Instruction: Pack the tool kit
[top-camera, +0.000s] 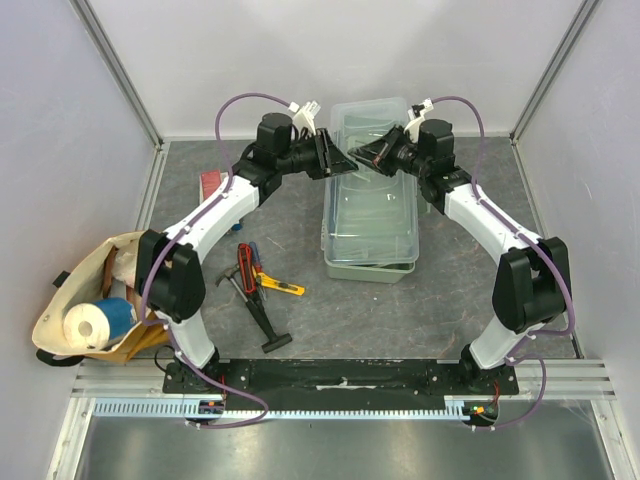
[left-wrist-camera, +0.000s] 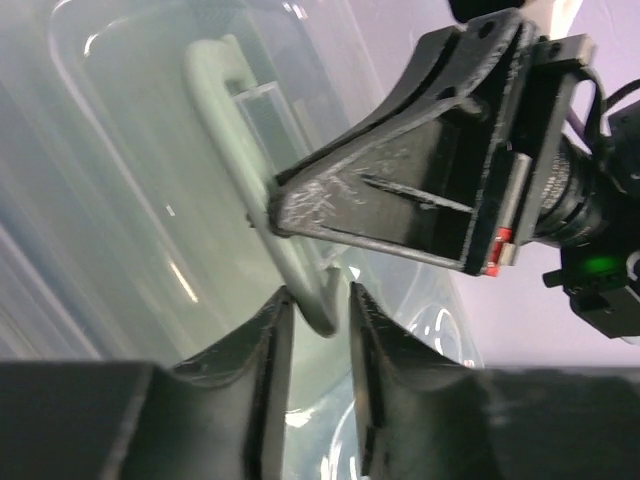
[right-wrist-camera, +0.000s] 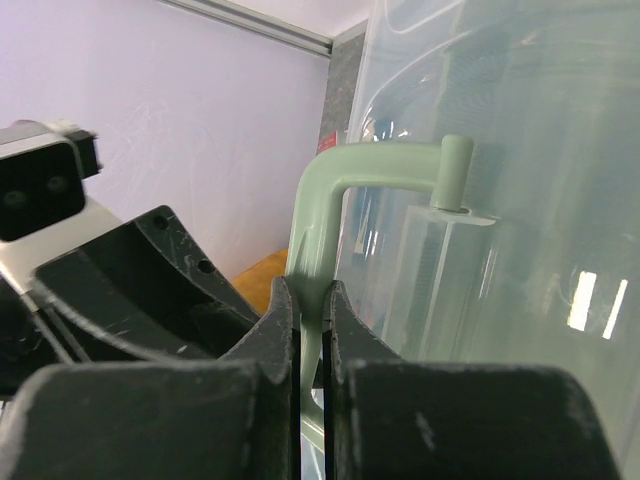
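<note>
Now: toolbox (top-camera: 370, 215) on table (top-camera: 450, 300), far-centre, long axis running away from my bases. Lid handle (right-wrist-camera: 345, 165) equally near both arms: right gripper (right-wrist-camera: 312, 300) pinches it tight; left gripper (left-wrist-camera: 320, 300) narrow, straddling it, contact unclear.

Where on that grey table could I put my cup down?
The widest bare patch lies in front of the toolbox, between it and the base rail. Another lies right of the toolbox, though the right arm hangs over it. The left is crowded: hand tools, cloth bag, red packet.
</note>
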